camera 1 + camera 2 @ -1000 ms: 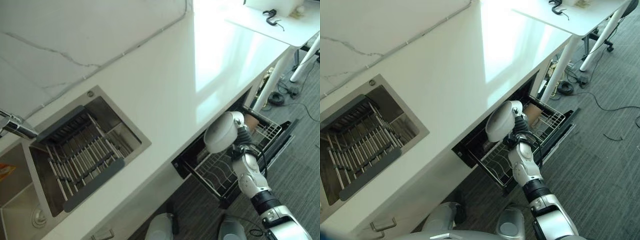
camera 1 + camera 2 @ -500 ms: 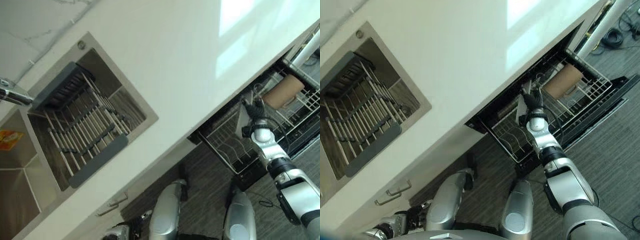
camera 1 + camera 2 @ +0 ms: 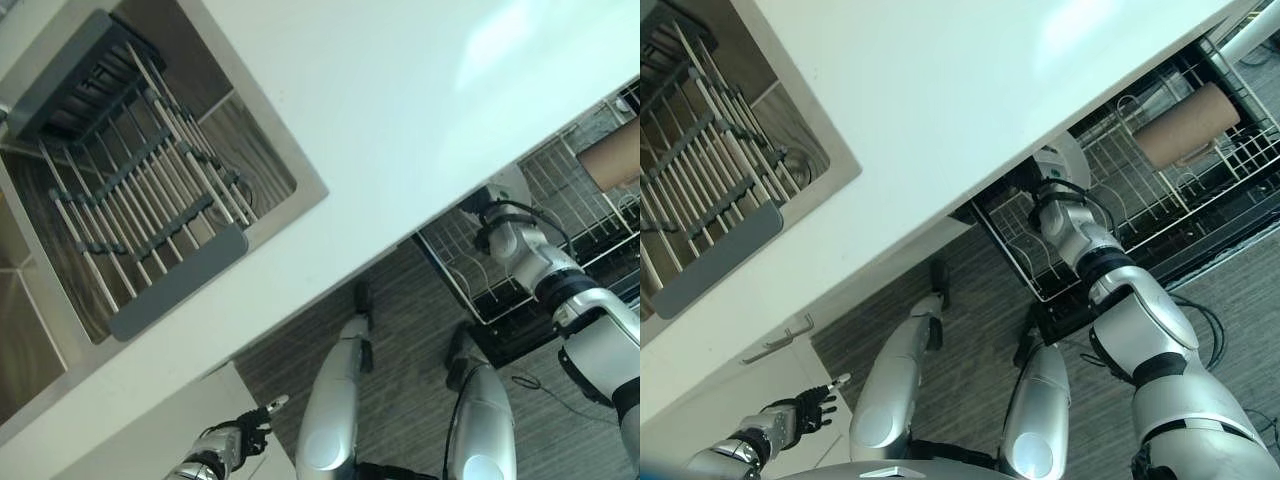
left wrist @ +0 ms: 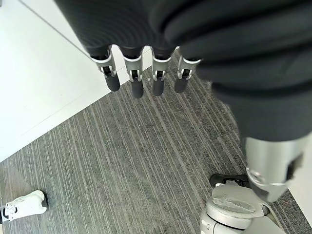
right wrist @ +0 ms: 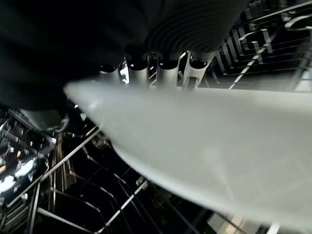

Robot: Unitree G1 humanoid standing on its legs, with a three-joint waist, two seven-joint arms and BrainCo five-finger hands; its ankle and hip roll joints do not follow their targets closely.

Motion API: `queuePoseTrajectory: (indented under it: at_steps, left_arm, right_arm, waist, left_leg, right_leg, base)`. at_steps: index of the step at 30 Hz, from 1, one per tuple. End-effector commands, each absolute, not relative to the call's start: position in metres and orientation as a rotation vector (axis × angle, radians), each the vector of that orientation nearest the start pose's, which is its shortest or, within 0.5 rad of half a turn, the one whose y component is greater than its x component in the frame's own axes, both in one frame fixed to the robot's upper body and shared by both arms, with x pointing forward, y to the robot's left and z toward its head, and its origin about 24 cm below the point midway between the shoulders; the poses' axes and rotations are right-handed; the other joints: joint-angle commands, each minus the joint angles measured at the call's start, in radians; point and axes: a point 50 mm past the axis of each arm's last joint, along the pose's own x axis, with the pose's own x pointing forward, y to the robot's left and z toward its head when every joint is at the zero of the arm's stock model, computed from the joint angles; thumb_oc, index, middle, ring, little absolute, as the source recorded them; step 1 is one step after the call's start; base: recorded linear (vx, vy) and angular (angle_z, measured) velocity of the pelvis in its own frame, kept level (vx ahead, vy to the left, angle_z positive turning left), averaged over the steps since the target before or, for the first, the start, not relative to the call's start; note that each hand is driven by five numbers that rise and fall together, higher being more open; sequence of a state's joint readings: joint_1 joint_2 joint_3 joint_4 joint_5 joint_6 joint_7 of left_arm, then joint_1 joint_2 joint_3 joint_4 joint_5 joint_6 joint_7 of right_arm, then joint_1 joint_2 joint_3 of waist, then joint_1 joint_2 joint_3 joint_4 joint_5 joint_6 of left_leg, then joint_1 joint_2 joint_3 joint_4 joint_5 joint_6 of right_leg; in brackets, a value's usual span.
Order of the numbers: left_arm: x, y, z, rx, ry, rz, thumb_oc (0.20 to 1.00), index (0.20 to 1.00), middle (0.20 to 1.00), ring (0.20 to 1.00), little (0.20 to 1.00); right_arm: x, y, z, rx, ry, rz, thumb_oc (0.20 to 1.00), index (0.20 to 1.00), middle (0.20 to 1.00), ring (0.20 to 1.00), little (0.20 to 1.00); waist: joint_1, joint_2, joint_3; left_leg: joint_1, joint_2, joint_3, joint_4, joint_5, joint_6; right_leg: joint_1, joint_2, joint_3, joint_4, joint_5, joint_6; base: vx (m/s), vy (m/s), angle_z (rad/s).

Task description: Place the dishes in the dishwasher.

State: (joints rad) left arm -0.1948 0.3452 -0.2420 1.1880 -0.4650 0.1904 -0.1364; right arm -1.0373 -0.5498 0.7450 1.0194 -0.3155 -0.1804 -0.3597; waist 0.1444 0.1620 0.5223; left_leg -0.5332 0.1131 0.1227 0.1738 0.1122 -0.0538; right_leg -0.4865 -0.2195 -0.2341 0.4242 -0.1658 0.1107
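From the left eye view, the white counter (image 3: pixel 400 110) runs across the scene, and the sink (image 3: pixel 270 200) beside it carries a grey drying rack (image 3: pixel 140 230) set down inside. Down at the lower right, the dishwasher rack (image 3: pixel 470 290) is pulled out from under the counter, with a brown cup (image 3: pixel 615 165) lying on its side farther along the wires. The right hand (image 3: pixel 492 222) is in at the rack's near end, under the counter's edge, a white plate (image 3: pixel 512 180) showing just above it. Over to the right eye view: same story, the plate's pale rim (image 3: pixel 1065 160) peeks out beneath the counter lip above the wire rack, and the left hand (image 3: pixel 805 412) hangs low at the lower left in front of the white cabinet (image 3: pixel 760 350). The left wrist view has that hand's fingers (image 4: pixel 134 80) straight and relaxed above grey striped floor (image 4: pixel 146 161), carrying nothing. And in the right wrist view the plate (image 5: pixel 204 146) sweeps broadly across, the fingers (image 5: pixel 161 73) behind its edge and gripping it, the rack's dark wires (image 5: pixel 73 195) all around below.
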Motion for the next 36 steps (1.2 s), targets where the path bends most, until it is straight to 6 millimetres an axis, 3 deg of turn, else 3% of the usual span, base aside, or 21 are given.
queuePoseTrajectory:
  at_steps: [1, 6, 7, 8, 9, 15, 21, 23, 26, 31, 36]
  left_arm:
    - [0.162, 0.26, -0.131, -0.026, 1.152, 0.118, 1.0, 1.0, 1.0, 1.0, 1.0]
    - [0.162, 0.256, -0.131, -0.037, 1.119, 0.098, 1.0, 1.0, 1.0, 1.0, 1.0]
    - [0.165, 0.255, -0.129, -0.036, 1.11, 0.095, 1.0, 1.0, 1.0, 1.0, 1.0]
    - [0.167, 0.254, -0.128, -0.034, 1.106, 0.091, 1.0, 1.0, 1.0, 1.0, 1.0]
    - [0.167, 0.254, -0.127, -0.026, 1.106, 0.084, 1.0, 1.0, 1.0, 1.0, 1.0]
    - [0.156, 0.249, -0.132, -0.013, 1.104, 0.054, 1.0, 1.0, 1.0, 1.0, 1.0]
    - [0.142, 0.245, -0.139, -0.048, 1.125, 0.056, 1.0, 1.0, 1.0, 1.0, 1.0]
    - [0.134, 0.247, -0.142, -0.072, 1.152, 0.094, 1.0, 1.0, 1.0, 1.0, 1.0]
    - [0.126, 0.25, -0.145, -0.102, 1.184, 0.152, 1.0, 1.0, 1.0, 1.0, 1.0]
    - [0.115, 0.249, -0.15, -0.151, 1.23, 0.237, 1.0, 1.0, 1.0, 1.0, 1.0]
    - [0.092, 0.243, -0.159, -0.191, 1.288, 0.28, 1.0, 1.0, 1.0, 1.0, 1.0]
  right_arm:
    - [0.397, -0.209, 0.116, -1.392, -0.051, 0.043, 0.2, 0.2, 0.2, 0.2, 0.2]
    - [0.388, -0.263, 0.113, -1.245, 0.163, -0.161, 0.2, 0.2, 0.2, 0.2, 0.2]
    - [0.387, -0.269, 0.113, -1.191, 0.201, -0.155, 0.335, 0.335, 0.335, 0.335, 0.335]
    - [0.386, -0.273, 0.113, -1.164, 0.21, -0.157, 0.802, 0.802, 0.802, 0.802, 0.802]
    - [0.386, -0.278, 0.118, -1.108, 0.217, -0.177, 1.0, 1.0, 1.0, 1.0, 1.0]
    - [0.388, -0.284, 0.135, -0.885, 0.157, -0.249, 1.0, 1.0, 1.0, 1.0, 1.0]
    - [0.391, -0.263, 0.14, -0.526, -0.037, -0.271, 1.0, 1.0, 1.0, 1.0, 1.0]
    - [0.39, -0.239, 0.148, -0.403, -0.199, -0.271, 1.0, 1.0, 1.0, 1.0, 1.0]
    - [0.38, -0.218, 0.156, -0.292, -0.345, -0.263, 1.0, 1.0, 1.0, 1.0, 1.0]
    - [0.353, -0.204, 0.167, -0.23, -0.503, -0.272, 1.0, 1.0, 1.0, 1.0, 1.0]
    - [0.324, -0.21, 0.17, -0.357, -0.624, -0.341, 1.0, 1.0, 1.0, 1.0, 1.0]
  waist:
    - [0.027, 0.023, -0.002]
    - [0.043, 0.048, -0.002]
    - [0.049, 0.051, -0.002]
    - [0.054, 0.054, -0.002]
    - [0.059, 0.059, -0.002]
    - [0.076, 0.076, -0.002]
    - [0.048, 0.066, -0.002]
    - [0.016, 0.04, -0.002]
    - [-0.028, -0.002, -0.002]
    - [-0.097, -0.048, -0.002]
    - [-0.144, -0.078, -0.05]
  left_leg:
    - [-0.049, -0.057, -0.075, 0.126, -0.115, 0.004]
    - [-0.128, -0.066, -0.088, 0.126, -0.096, 0.006]
    - [-0.145, -0.068, -0.092, 0.126, -0.093, 0.006]
    - [-0.157, -0.069, -0.092, 0.126, -0.09, 0.006]
    - [-0.172, -0.071, -0.095, 0.126, -0.087, 0.007]
    - [-0.2, -0.077, -0.098, 0.126, -0.079, 0.002]
    - [-0.116, -0.051, -0.057, 0.126, -0.104, -0.009]
    - [-0.038, -0.027, -0.028, 0.126, -0.124, -0.018]
    - [0.053, -0.011, 0.0, 0.126, -0.148, -0.021]
    - [0.177, 0.015, 0.038, 0.126, -0.161, -0.012]
    - [0.26, 0.023, 0.048, 0.126, -0.177, -0.012]
  right_leg:
    - [-0.015, -0.002, -0.019, -0.112, 0.133, 0.018]
    - [-0.091, -0.003, -0.018, -0.093, 0.135, 0.022]
    - [-0.105, -0.003, -0.019, -0.092, 0.138, 0.024]
    - [-0.118, -0.006, -0.023, -0.088, 0.139, 0.025]
    - [-0.133, -0.009, -0.024, -0.077, 0.136, 0.025]
    - [-0.169, -0.017, -0.028, -0.048, 0.126, 0.023]
    - [-0.081, -0.009, -0.025, -0.09, 0.128, 0.02]
    - [-0.003, -0.002, -0.027, -0.124, 0.132, 0.02]
    - [0.071, -0.001, -0.021, -0.124, 0.119, 0.022]
    - [0.176, 0.005, -0.01, -0.124, 0.109, 0.005]
    - [0.256, 0.009, 0.013, -0.124, 0.089, -0.008]
  base:
    - [-0.03, -0.004, 0.01]
    - [-0.04, 0.003, 0.08]
    - [-0.05, -0.027, 0.17]
    - [-0.04, -0.033, 0.15]
    - [-0.04, -0.017, 0.13]
    - [-0.02, 0.014, 0.01]
    - [0.0, 0.08, -0.03]
    - [0.04, 0.052, -0.12]
    - [0.04, 0.007, -0.22]
    - [0.04, -0.011, -0.24]
    - [0.15, -0.018, -0.24]
